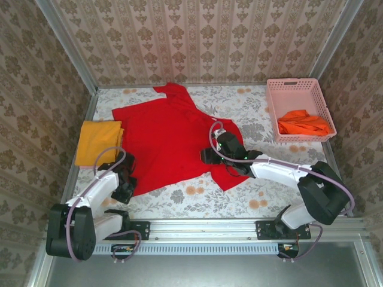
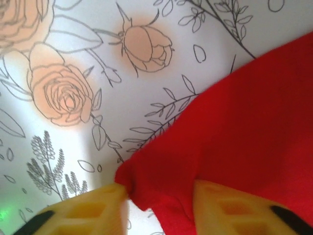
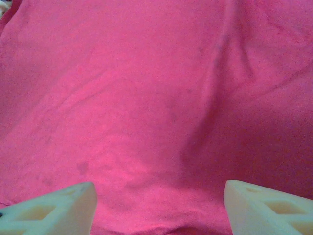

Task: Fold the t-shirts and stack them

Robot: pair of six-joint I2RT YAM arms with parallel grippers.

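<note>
Nearest the lens, the left end effector (image 2: 159,191) stands with its jaws partly spread astride the near-left bottom corner of the red t-shirt (image 2: 244,122). The corner's tip brushes one jaw, but the cloth is not visibly clamped. Bare table (image 2: 73,137) shows just past that corner.

The right end effector (image 3: 159,193) hovers low with its jaws spread wide over the shirt's right half, holding nothing.

The red t-shirt lies spread on the middle of the table, skewed, with its collar toward the right side. A mustard-yellow t-shirt (image 1: 99,143) sits folded just beside its left edge. An orange t-shirt (image 1: 302,122) lies crumpled in the pink basket (image 1: 296,82) at the far right.

The step in hand looks like taking hold of the hem for a fold. To do it well, the left jaws should bite deep enough to catch the whole corner, not only its tip, which would likely slip on lifting. The right arm probably needs a matching hold on the shirt's near shoulder, so both lift level and the cloth folds without dragging or bunching.
</note>
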